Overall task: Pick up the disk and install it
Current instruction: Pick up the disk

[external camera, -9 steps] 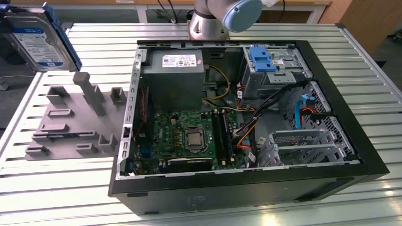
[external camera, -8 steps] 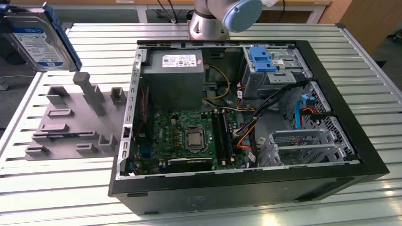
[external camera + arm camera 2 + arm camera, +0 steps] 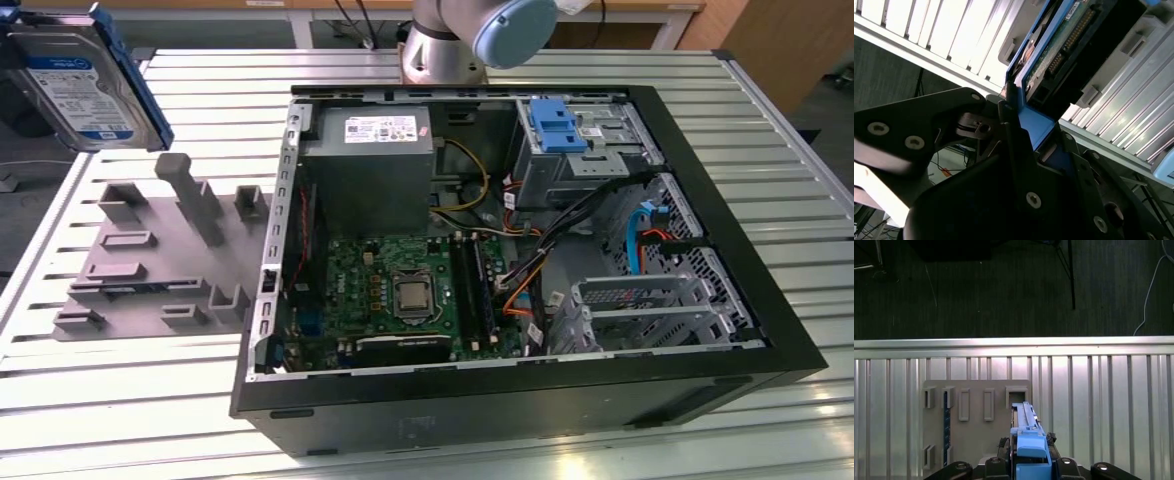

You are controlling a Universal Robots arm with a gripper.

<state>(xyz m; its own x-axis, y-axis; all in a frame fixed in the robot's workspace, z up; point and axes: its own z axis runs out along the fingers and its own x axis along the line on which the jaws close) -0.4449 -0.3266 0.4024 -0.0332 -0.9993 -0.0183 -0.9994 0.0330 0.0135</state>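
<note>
The disk (image 3: 83,88), a silver drive with a white-and-blue label in a blue carrier frame, hangs in the air at the exterior view's upper left, above the grey slotted rack (image 3: 147,250). In both wrist views my gripper (image 3: 1021,117) is shut on the disk's blue carrier (image 3: 1036,127). The drive's green circuit board and connector (image 3: 1074,35) show past the black fingers (image 3: 1014,145). In the first wrist view the disk (image 3: 1026,432) stands edge-on between the gripper's (image 3: 1029,465) fingers, over the rack (image 3: 974,415).
An open computer case (image 3: 721,370) lies on the slatted metal table (image 3: 134,400), with motherboard (image 3: 400,290), grey power supply box (image 3: 374,150) and a drive bay holding a lone blue bracket (image 3: 554,125). The arm's base (image 3: 447,45) stands behind the case.
</note>
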